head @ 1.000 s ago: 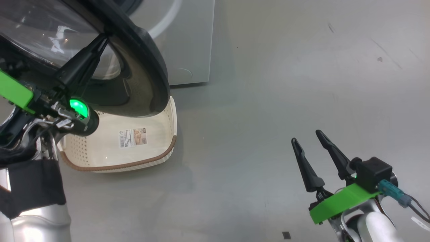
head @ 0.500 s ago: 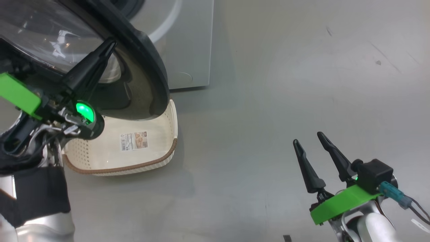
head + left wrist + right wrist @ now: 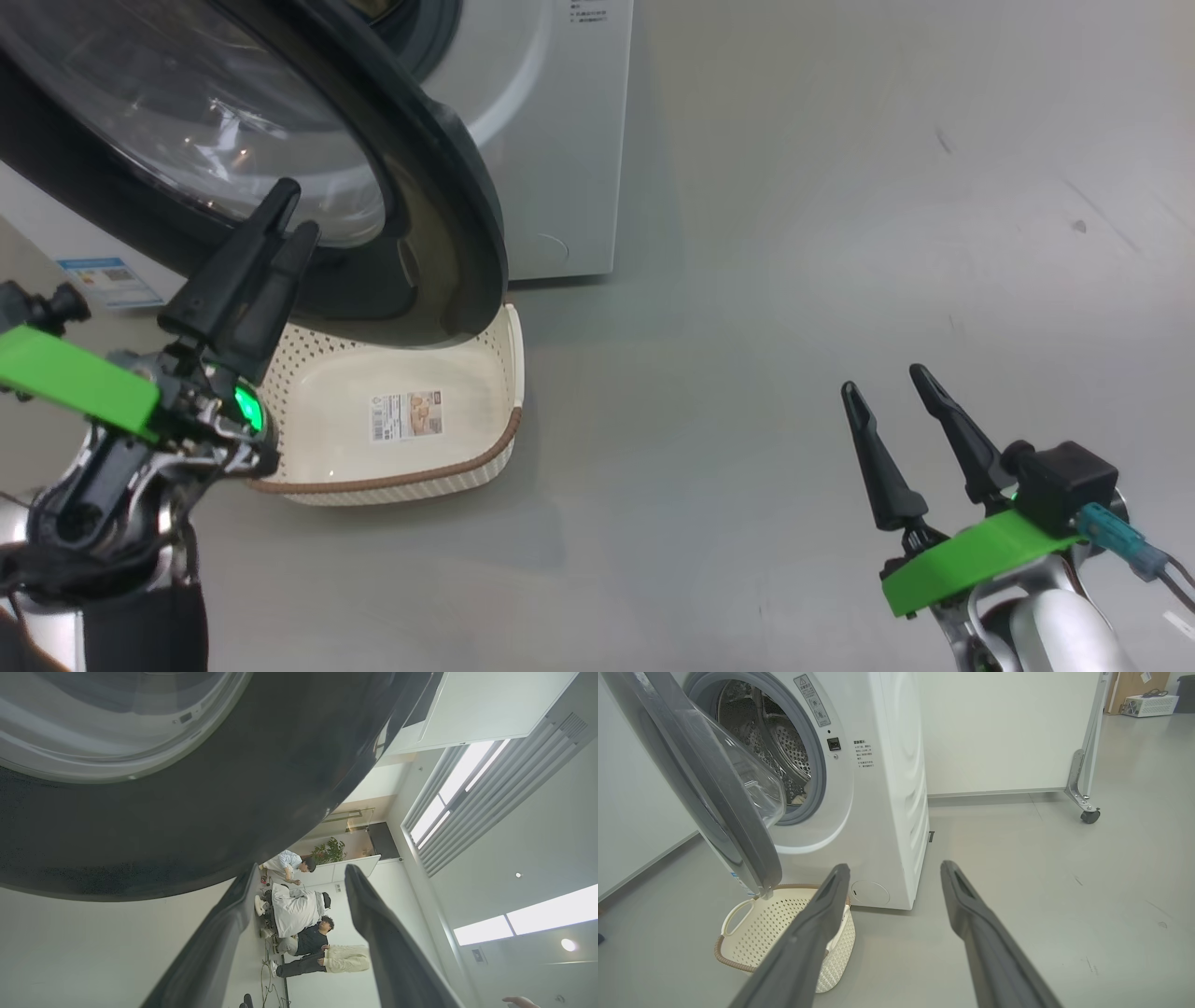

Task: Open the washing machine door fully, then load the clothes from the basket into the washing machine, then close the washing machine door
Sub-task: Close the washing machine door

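Two dark long-fingered grippers are showing in the head view, and we are seeing both with jaws spread. Our left gripper (image 3: 299,207) is pointing up at the large round washing machine door (image 3: 448,187) with its glossy black rim and bulging clear glass centre. In the left wrist view its jaws are standing apart with nothing between them, their tips just beside the black rim, and we cannot tell whether either tip is touching it. Our right gripper (image 3: 884,379) is hovering well apart over the bare grey floor (image 3: 794,233), jaws wide and holding nothing. The door is hanging partly open from the big white front-loading washing machine (image 3: 560,140), and its lower edge is reaching over the back of the small cream plastic basket (image 3: 411,478) with perforated sides and a brown woven-look rim. That basket is sitting on the floor just in front of the machine, and the label sticker (image 3: 409,416) on its base is showing. In the right wrist view a small pale patch, which may be the cream-yellow clothes (image 3: 801,798), is lying low inside the perforated steel drum (image 3: 784,751), though we cannot tell for certain. Several people (image 3: 299,914) are showing far across the room in the left wrist view.
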You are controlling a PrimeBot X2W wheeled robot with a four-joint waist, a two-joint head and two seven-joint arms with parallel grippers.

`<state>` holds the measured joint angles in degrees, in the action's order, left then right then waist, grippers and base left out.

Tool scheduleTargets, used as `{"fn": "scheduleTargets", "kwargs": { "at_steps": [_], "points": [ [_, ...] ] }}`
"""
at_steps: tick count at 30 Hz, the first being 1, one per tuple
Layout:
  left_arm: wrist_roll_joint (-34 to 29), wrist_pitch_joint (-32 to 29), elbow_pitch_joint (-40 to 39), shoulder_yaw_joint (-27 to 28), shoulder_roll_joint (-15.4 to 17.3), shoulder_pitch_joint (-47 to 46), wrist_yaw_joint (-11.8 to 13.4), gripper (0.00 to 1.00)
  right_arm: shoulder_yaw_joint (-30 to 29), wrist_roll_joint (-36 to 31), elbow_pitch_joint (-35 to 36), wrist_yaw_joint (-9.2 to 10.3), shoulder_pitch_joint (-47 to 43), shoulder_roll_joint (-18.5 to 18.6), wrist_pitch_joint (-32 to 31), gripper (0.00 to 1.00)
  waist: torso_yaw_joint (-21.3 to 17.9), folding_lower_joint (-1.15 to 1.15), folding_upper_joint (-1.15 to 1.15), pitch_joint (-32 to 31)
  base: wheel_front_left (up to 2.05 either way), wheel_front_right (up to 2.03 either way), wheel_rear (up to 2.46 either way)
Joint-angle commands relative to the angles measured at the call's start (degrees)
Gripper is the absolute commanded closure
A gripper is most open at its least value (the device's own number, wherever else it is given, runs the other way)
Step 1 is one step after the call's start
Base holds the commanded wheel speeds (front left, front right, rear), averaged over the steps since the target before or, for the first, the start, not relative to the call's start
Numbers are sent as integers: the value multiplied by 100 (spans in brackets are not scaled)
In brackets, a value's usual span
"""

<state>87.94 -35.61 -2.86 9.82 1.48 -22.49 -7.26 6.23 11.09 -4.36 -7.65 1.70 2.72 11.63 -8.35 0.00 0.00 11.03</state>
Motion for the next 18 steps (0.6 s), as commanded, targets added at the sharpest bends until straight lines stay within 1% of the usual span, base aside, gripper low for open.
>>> {"fn": "scheduleTargets", "kwargs": {
  "at_steps": [1,4,8,12,13,18],
  "points": [
    [-141,121,-308,110,141,34,-23,0,68,-14,156,16,192,16,89,0,61,0,0,-107,0,0,0],
    [-457,491,-543,-16,145,309,-23,0,6,-13,131,16,159,16,110,0,124,0,0,-241,0,0,0],
    [-1007,1186,-790,-198,243,699,-23,0,-62,-29,113,16,75,16,117,0,206,0,0,-419,0,0,0],
    [-1861,1996,-832,-631,563,1146,-23,0,-147,-63,144,16,-27,16,105,0,293,0,0,-535,0,0,0],
    [-1861,1996,-832,-631,563,1146,-23,0,-147,-63,144,16,-27,16,105,0,293,0,0,-535,0,0,0],
    [-2980,3022,-535,-1084,1000,1577,-23,0,-221,-131,218,16,-139,16,72,0,399,0,0,-634,0,0,0]
  ]
}}
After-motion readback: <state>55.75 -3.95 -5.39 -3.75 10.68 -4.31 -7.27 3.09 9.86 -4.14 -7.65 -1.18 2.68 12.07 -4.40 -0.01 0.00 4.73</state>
